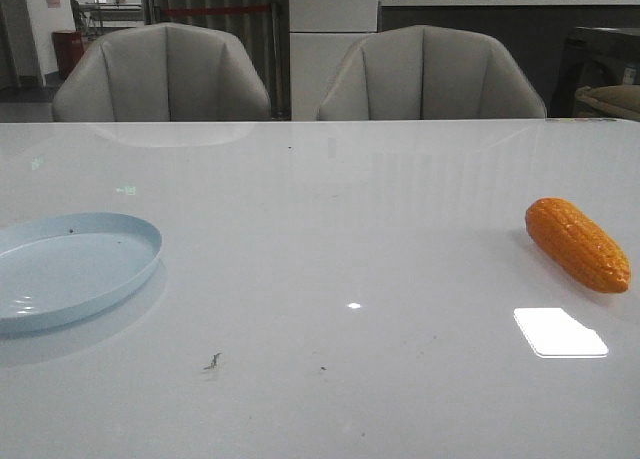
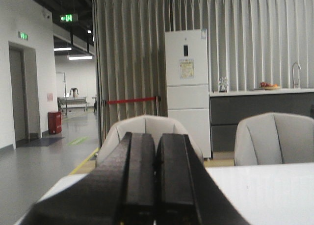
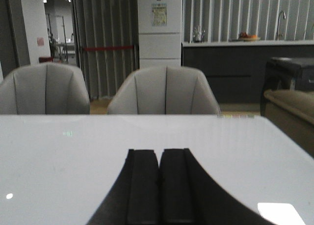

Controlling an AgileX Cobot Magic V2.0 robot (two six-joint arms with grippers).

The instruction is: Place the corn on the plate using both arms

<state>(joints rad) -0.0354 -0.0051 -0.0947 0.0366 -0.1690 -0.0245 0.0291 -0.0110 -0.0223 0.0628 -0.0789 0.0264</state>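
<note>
The orange corn (image 1: 578, 244) lies on the white table at the right in the front view, its tip pointing to the front right. The pale blue plate (image 1: 120, 229) sits at the left edge of the table, partly cut off by the frame. Neither gripper shows in the front view. My left gripper (image 2: 156, 137) is shut and empty, held level over the table's left end. My right gripper (image 3: 160, 152) is shut and empty above the table. Neither wrist view shows the corn or the plate.
Two grey chairs (image 1: 165, 74) (image 1: 430, 74) stand behind the table's far edge. A bright light reflection (image 1: 558, 332) lies on the table in front of the corn. A dark cabinet stands at the back right.
</note>
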